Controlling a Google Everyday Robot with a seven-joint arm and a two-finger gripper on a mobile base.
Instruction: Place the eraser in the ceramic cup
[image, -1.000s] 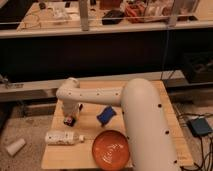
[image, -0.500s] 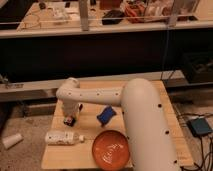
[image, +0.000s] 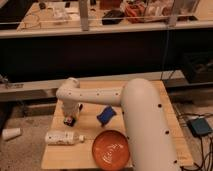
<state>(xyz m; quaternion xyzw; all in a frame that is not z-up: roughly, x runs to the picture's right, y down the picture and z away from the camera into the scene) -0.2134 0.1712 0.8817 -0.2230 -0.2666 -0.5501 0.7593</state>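
My white arm (image: 142, 115) reaches from the lower right across a wooden table (image: 165, 105) to its left side. My gripper (image: 70, 120) hangs low over the table's left part, with a small dark thing right at its tip. A blue block-like object (image: 105, 115), possibly the eraser, lies on the table just right of the gripper, apart from it. A round orange-red ceramic dish (image: 111, 149) sits at the table's front. I cannot make out a ceramic cup on the table.
A white bottle (image: 62, 137) lies on its side at the front left of the table, below the gripper. A white cup (image: 11, 133) lies on the floor to the left. A dark counter with a rail (image: 100, 30) runs behind the table.
The arm, gripper and things on the table have not visibly moved. The white cup on the floor now sits a little higher in the picture.
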